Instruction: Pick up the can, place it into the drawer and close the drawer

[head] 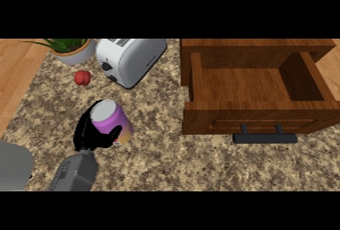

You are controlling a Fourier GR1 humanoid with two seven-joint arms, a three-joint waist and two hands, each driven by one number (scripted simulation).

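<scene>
Granite counter (199,166), left hand (90,130) curled round purple can (111,119) (no readable label), wooden drawer (259,121) open

A grey forearm (75,173) comes in from the near edge at the left of the scene and slants slightly rightward as it reaches away. At its far end the black hand (90,130) is curled round the can (109,120), the palm against the can's left side, a finger or thumb crossing the near right of the can's body. The wrist sits just near of the hand, in line with the forearm. A second grey shape (13,166) shows at the near left edge; which part of the robot it is cannot be told.
</scene>
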